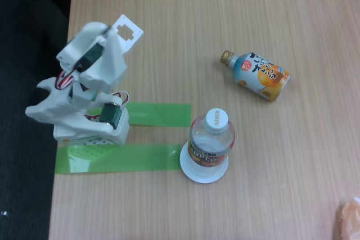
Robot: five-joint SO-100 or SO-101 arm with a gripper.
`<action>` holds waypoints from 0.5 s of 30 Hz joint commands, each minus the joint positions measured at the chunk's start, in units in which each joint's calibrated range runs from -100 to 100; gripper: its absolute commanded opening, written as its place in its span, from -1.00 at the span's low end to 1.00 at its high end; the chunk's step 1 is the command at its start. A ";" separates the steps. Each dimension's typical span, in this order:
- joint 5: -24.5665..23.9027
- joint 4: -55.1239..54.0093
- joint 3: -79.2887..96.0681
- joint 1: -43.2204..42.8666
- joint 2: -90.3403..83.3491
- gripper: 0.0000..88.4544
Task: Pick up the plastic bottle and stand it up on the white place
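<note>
The fixed view looks down on a pale wood-grain tabletop (169, 26). The plastic bottle (211, 139), clear with a white screw cap and a band of yellow, orange and pink label, stands upright on the white place (194, 173), a small round disc whose rim shows around the bottle's base at the lower side. From this the task looks already done. The bottle appears empty or nearly so, so it would likely be light and easy to tip; its thin clear wall would probably give under a squeeze and feel slick. The firmest hold would likely be around the body just below the shoulder, or at the stiff neck under the cap. The white arm (84, 94) sits folded at the left edge of the tabletop, well apart from the bottle. Its end effector (115, 35) points up and away toward the top of the picture; whether its fingers are apart or together cannot be told from this angle, though nothing is seen in it. Two green tape strips (152, 114) lie between the arm's base and the disc. A shorter blue-and-orange bottle (259, 74) with a gold cap lies on its side toward the upper right, well clear. The tabletop is flat and smooth, with open room all round the disc. A dark floor borders the left side.
</note>
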 commanded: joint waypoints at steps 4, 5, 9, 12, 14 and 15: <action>-0.15 -30.55 12.63 -1.90 0.00 -0.98; -0.15 -34.33 14.44 -1.90 0.00 -0.98; -0.15 -46.43 19.78 -1.53 0.00 -0.98; -0.21 -52.27 21.78 -1.97 0.00 -0.98; -0.26 -54.07 22.41 -1.97 0.00 -0.98; -0.26 -54.50 22.68 -1.97 0.00 -0.98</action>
